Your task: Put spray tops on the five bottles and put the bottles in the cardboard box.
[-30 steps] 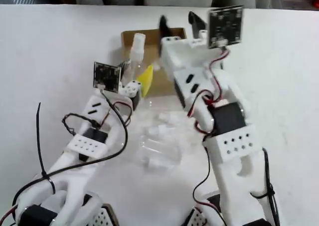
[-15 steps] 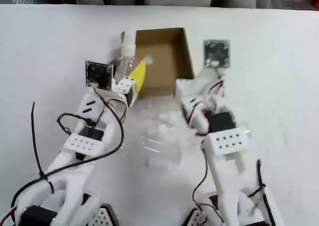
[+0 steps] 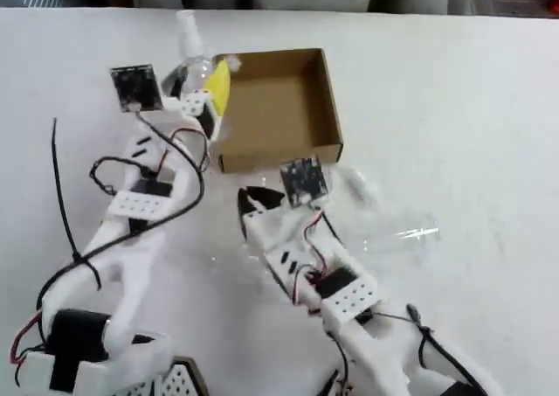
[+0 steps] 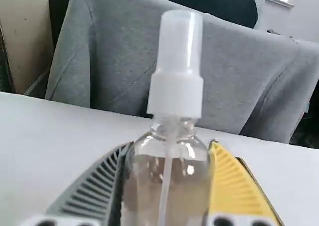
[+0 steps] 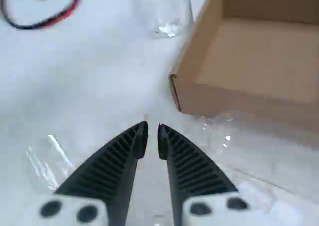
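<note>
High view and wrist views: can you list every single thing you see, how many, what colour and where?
Brown cardboard box: one, open, on the table's far side, nothing seen inside.
Clear plastic bottle with white spray top: one, held beside the box's far left corner.
Loose clear plastic bottles: see-through, count hard to tell, lying on the table near the box's front right corner.
White table: one, under everything.
Grey cushioned seat: one, behind the table.
Left gripper: grey and yellow fingers, shut on the bottle.
Right gripper: black fingers, shut, empty, low before the box.
</note>
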Controlling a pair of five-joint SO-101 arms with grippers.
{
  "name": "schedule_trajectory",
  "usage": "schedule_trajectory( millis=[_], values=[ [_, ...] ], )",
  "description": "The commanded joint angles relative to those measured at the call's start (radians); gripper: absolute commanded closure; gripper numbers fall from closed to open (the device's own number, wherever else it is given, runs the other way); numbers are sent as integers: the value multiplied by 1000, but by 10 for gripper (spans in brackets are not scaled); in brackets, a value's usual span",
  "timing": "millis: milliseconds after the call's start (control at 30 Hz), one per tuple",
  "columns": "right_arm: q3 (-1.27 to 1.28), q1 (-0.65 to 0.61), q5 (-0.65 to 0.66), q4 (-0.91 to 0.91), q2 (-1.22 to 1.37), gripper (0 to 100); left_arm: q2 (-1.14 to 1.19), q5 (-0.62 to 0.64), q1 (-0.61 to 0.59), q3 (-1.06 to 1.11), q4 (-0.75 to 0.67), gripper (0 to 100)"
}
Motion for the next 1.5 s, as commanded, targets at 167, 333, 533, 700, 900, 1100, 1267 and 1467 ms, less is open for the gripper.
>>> schedule_trajectory(
  millis=[167,333,533,700,900,1100,1267,1467],
  values=[
    [66,-42,-8,-315,-21,983,-199,18,62,114,-32,976],
    [63,-41,-8,-315,-21,983,-236,17,54,155,-26,976],
    [54,-39,-8,-315,-19,983,-286,17,61,201,-26,976],
    [52,-39,-8,-315,-18,983,-344,18,64,242,-26,976],
    [18,-28,-8,-315,50,983,-380,18,96,242,69,976],
    [5,-24,0,-484,191,983,-398,-57,107,245,86,976],
    [5,-7,2,-552,252,983,-398,-120,113,259,81,976],
    [5,-45,3,-460,234,983,-397,-124,105,261,81,976]
  ],
)
